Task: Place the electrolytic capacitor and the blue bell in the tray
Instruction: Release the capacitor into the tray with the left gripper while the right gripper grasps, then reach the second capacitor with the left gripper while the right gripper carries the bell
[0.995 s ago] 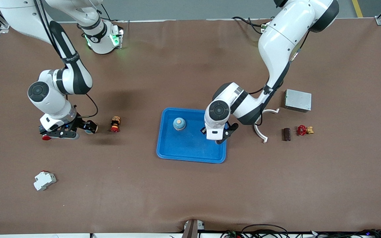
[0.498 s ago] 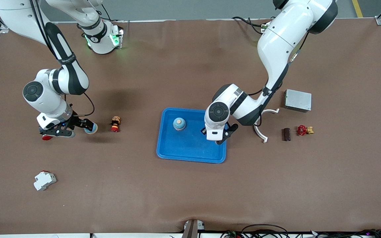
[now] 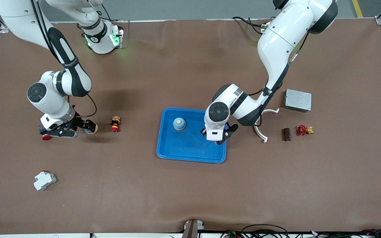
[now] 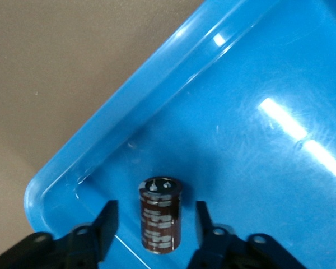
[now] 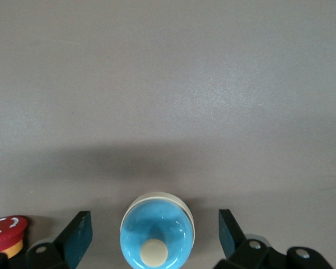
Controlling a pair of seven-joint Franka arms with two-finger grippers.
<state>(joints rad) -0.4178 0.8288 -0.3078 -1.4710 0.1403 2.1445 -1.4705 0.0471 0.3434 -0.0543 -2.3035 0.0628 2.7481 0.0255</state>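
Observation:
The bright-blue tray (image 3: pixel 184 147) lies mid-table. One blue bell (image 3: pixel 179 123) sits in it. My left gripper (image 3: pixel 215 135) is low over the tray corner nearest the left arm's end. In the left wrist view it (image 4: pixel 155 209) is open, and the brown electrolytic capacitor (image 4: pixel 160 221) rests on the tray (image 4: pixel 151 106) floor between the fingers, touching neither. A second blue bell (image 3: pixel 89 130) stands on the table toward the right arm's end. My right gripper (image 5: pixel 154 219) is open, its fingers wide on either side of that bell (image 5: pixel 157 232).
A red-capped stop button (image 3: pixel 114 124) lies between the second bell and the tray. A white breaker (image 3: pixel 44 180) lies nearer the front camera. Toward the left arm's end are a grey metal box (image 3: pixel 297 100), a white curved piece (image 3: pixel 261 129), a dark brown block (image 3: pixel 286 134) and a red valve (image 3: pixel 304 130).
My left gripper has opened and let go of the capacitor in the tray. The right arm swayed slightly toward its end of the table and came back.

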